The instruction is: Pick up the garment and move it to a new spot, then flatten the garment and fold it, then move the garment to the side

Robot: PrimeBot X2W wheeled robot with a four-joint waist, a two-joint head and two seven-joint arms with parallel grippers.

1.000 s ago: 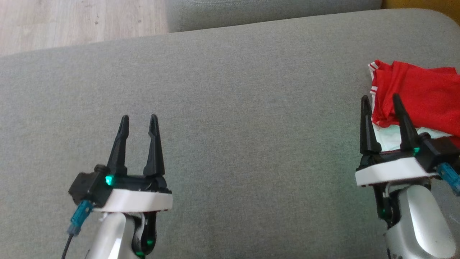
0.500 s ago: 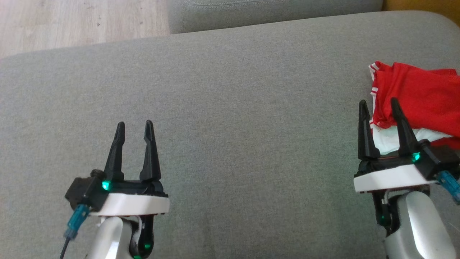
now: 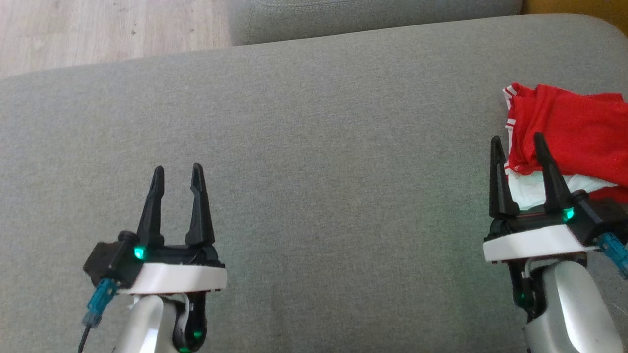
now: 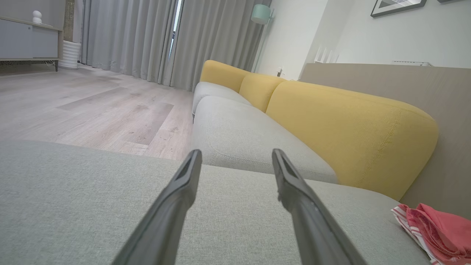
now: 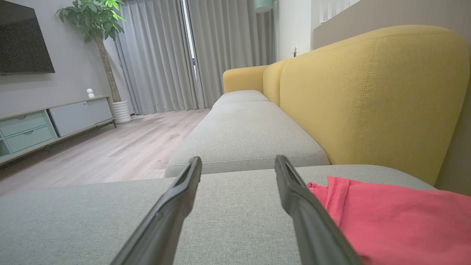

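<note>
L end effector (image 3: 177, 166) & R end effector (image 3: 516, 137) gape empty; R shd leave the folded garment (image 3: 574, 122) alone, frame right.

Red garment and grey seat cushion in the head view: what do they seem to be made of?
Red garment: soft, thin knit fabric, probably cotton or jersey, matte; it crumples into loose folds, with a stitched hem and white-striped trim. Grey seat cushion: woven upholstery fabric, matte and slightly heathered; a fine weave texture shows.
</note>
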